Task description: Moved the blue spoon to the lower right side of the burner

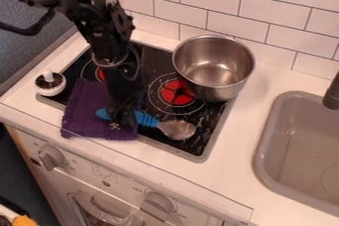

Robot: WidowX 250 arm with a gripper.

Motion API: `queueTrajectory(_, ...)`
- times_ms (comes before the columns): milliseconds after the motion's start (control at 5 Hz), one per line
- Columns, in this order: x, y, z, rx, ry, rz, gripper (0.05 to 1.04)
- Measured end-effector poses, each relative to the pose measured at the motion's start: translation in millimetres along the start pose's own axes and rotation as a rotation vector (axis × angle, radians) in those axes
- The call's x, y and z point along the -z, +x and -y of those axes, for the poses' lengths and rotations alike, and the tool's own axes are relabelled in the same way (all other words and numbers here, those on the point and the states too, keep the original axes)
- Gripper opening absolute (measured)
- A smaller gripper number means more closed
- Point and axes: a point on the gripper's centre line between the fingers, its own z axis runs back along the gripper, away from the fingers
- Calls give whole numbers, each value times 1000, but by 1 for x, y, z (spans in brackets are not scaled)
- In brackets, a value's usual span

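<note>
A black two-finger gripper [118, 121] hangs over the front left part of the black glass stovetop [189, 147], at the blue handle of a spoon with a silver metal bowl [177, 130]. The handle crosses behind it; how far open the gripper is, or whether it grips, I cannot tell. The spoon's bowl is over the stovetop's front right part. A purple cloth [83, 116] covers the stovetop's front left corner. A shiny steel pot [213, 66] sits upright at its back right, inner base showing. Left of the stovetop is a small white round container [50, 89] with dark contents; right, a grey sink [301, 141].
</note>
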Motion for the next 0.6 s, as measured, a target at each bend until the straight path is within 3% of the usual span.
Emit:
queueTrajectory(200, 0, -3, -1, -18, 10, -22, 1005)
queueTrajectory(600, -16, -1, 0, -13, 12, -11, 1001)
